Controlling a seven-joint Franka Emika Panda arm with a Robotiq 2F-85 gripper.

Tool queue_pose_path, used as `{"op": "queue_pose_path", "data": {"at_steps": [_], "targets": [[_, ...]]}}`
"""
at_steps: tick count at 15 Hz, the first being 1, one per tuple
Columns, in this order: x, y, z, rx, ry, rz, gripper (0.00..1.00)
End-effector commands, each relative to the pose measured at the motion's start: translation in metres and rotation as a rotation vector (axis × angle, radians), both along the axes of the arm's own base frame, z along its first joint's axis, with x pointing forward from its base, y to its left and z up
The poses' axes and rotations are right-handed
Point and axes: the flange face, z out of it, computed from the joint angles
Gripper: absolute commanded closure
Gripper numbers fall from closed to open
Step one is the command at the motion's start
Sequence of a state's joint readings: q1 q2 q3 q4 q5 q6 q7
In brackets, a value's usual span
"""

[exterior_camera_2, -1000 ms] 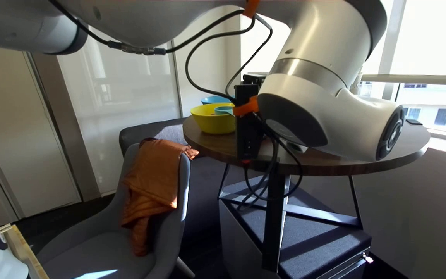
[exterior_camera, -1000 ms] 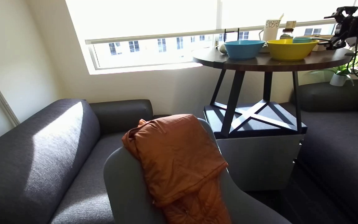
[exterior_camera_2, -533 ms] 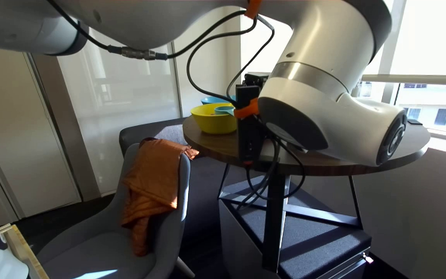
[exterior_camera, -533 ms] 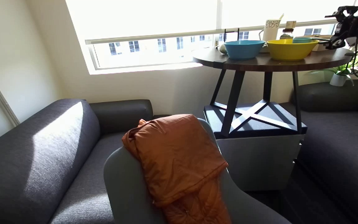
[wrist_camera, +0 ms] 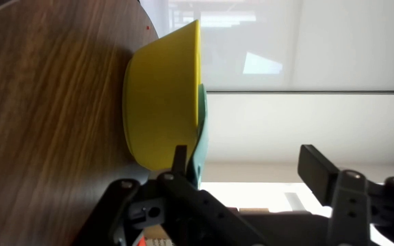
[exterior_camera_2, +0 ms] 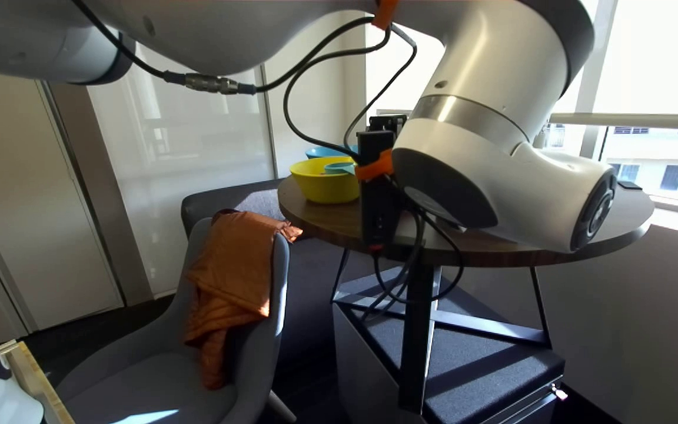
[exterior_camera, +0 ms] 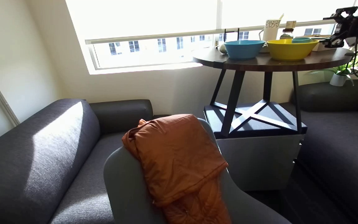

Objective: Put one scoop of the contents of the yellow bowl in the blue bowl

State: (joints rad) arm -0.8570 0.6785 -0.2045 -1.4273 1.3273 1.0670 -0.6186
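A bright yellow bowl (exterior_camera: 291, 52) stands upright on a round, dark wooden table (exterior_camera: 259, 66) by a sunny window (exterior_camera: 154, 53), with a blue bowl (exterior_camera: 244, 51) just beside it, also upright. A pale blue-green scoop (exterior_camera: 301, 40) rests with its cup inside the yellow bowl, near the rim, and its handle reaches out over the edge toward the gripper (wrist_camera: 244, 164) at the end of a white robot arm (exterior_camera_2: 480, 88). The gripper's two fingers are spread wide. In the wrist view, which is turned sideways so that the tabletop fills the left, the handle lies between them, close to the lower finger and well apart from the upper one; whether handle and finger touch cannot be told. What the yellow bowl holds is mostly hidden by its side. In an exterior view, a tall patterned mug (exterior_camera: 271, 31) and a jar (exterior_camera: 287, 33) stand behind the bowls. The table's black legs rest on a low grey box (exterior_camera: 259, 161). In front, an orange jacket (exterior_camera: 179, 158) hangs over the back of a grey chair (exterior_camera: 120, 177), with a dark grey sofa (exterior_camera: 54, 133) to its left.
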Motion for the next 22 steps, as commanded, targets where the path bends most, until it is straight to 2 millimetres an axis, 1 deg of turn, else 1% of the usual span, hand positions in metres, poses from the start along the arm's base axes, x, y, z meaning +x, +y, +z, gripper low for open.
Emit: {"op": "queue_pose_path", "data": {"at_steps": [1,2,4,5,6,12,13,14,16,19,21,22], "targets": [[0.003,0.001,0.002,0.022,0.01,0.052,0.25],[0.003,0.002,0.002,0.023,0.011,0.057,0.23],[0.003,0.002,0.001,0.016,0.013,0.056,0.26],[0.003,0.002,0.001,0.015,0.014,0.058,0.3],[0.003,0.002,0.0,0.014,0.015,0.058,0.45],[0.003,0.0,0.001,0.008,0.015,0.049,0.86],[0.003,0.0,0.001,0.007,0.017,0.044,0.95],[0.003,0.0,0.001,0.005,0.017,0.04,0.99],[0.002,-0.002,0.003,-0.003,0.017,0.027,1.0],[-0.002,-0.004,0.008,-0.008,0.013,0.016,0.98],[-0.01,-0.007,0.02,-0.003,-0.004,0.007,0.98],[-0.017,-0.011,0.032,-0.027,-0.039,-0.024,0.98]]}}
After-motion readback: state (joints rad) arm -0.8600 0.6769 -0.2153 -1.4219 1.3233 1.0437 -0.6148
